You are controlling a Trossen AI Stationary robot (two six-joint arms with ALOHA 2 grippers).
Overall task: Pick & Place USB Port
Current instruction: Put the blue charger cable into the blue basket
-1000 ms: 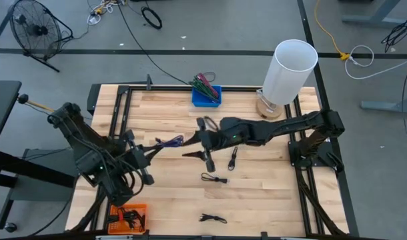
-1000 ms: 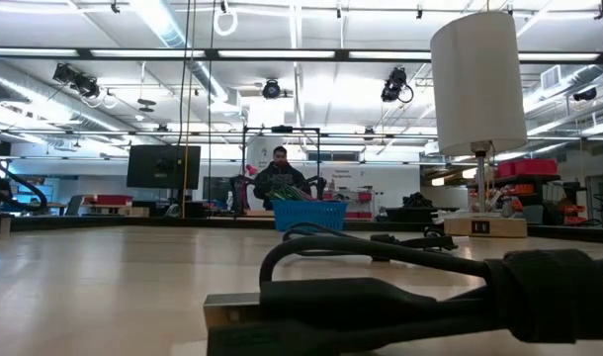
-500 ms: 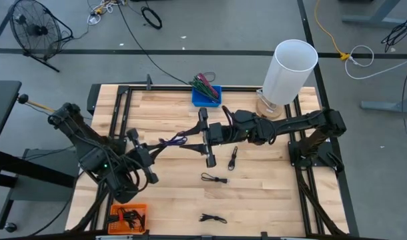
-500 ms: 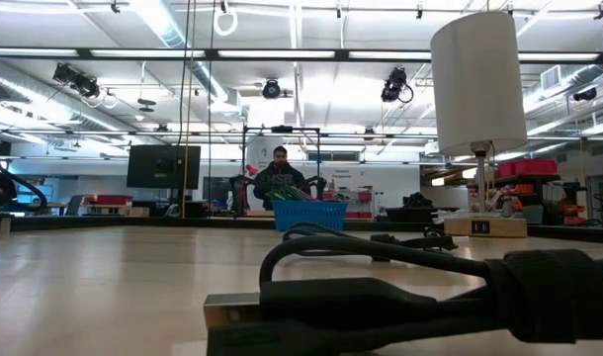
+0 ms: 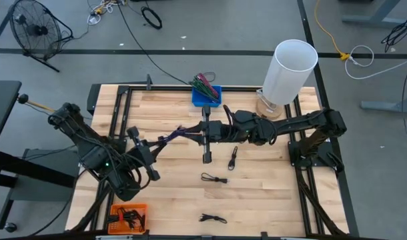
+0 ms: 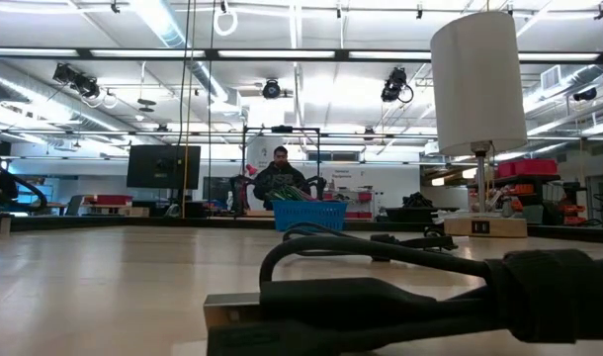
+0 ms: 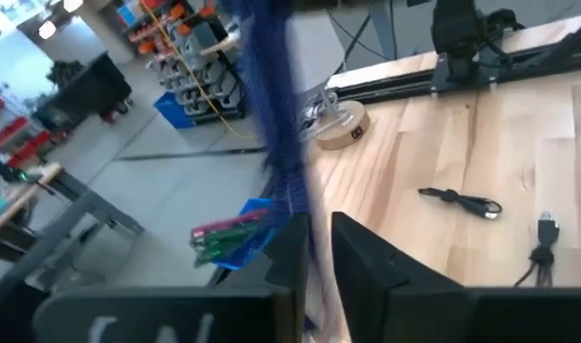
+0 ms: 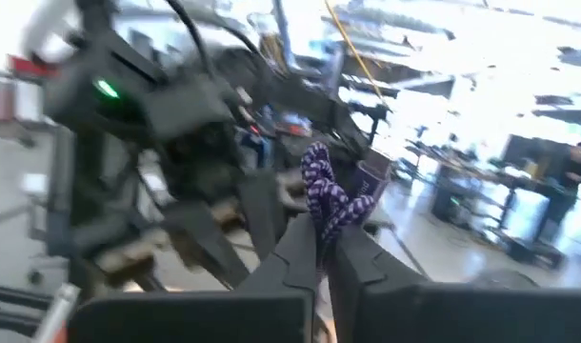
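A purple braided USB cable [image 5: 173, 138] hangs in the air above the table's middle, stretched between my two grippers. My right gripper [image 5: 195, 133] reaches in from the table's right and is shut on the cable's right end. My left gripper [image 5: 152, 145] comes from the left. In the left wrist view its fingers [image 7: 352, 262] stand slightly apart, and the cable [image 7: 283, 143] runs up out of the gap. Three black cables [image 5: 215, 179] lie flat on the table nearer the front. My right gripper pinches the braided cable [image 8: 325, 205] between its two fingers, near the cable's right end. The fingers come roughly level from the table's right. The cable is lifted clear of the table. My left gripper has the cable's left end [image 7: 305, 224] in the gap between its fingers; whether they still touch it, I cannot tell.
A blue bin [image 5: 207, 95] of cables stands at the far edge and an orange bin [image 5: 129, 217] at the near left corner. A tall white cylinder [image 5: 290, 67] on a wooden base stands far right. A black cable [image 6: 381, 297] lies close before the low camera. A person [image 6: 280, 173] sits beyond the table.
My right gripper has moved a little toward the table's far edge, risen slightly and tipped upward. The purple cable, bunched near my left gripper before, now stretches between the two grippers.
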